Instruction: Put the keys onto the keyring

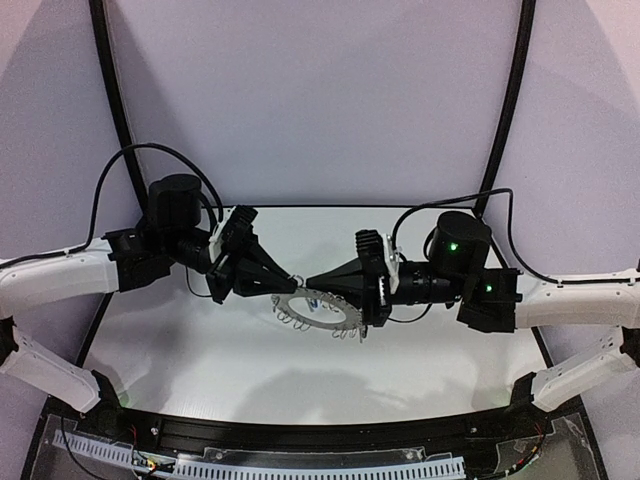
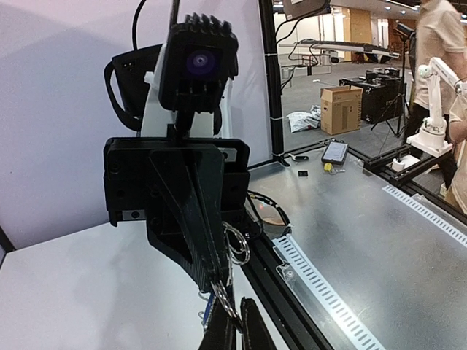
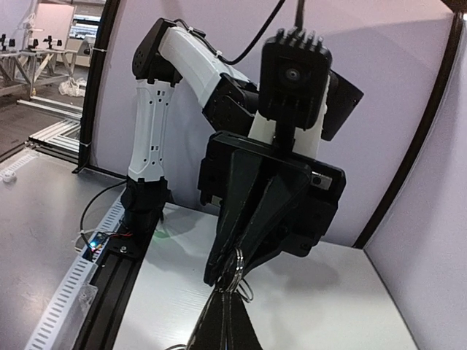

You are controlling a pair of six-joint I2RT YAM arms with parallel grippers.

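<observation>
The keyring point(image 1: 341, 319), a flat silver ring with wire clips round its rim, hangs tilted just above the white table point(image 1: 190, 350) at its centre. My left gripper point(image 1: 290, 282) and right gripper point(image 1: 312, 281) meet tip to tip at its upper left rim, both shut on it. In the left wrist view my left gripper point(image 2: 238, 329) pinches silver wire loops point(image 2: 239, 245) of the ring, with the right gripper point(image 2: 217, 281) just above. A blue tag point(image 2: 207, 312) of one of the keys shows beside my fingers. The right wrist view shows my right gripper point(image 3: 230, 322) under the same loops point(image 3: 238, 264).
A black rail point(image 1: 320, 435) and a slotted white cable duct point(image 1: 300, 468) run along the table's near edge. Black frame poles point(image 1: 110, 90) and pale purple walls close in the back and sides. A metal bench point(image 2: 379, 240) lies beyond the rail.
</observation>
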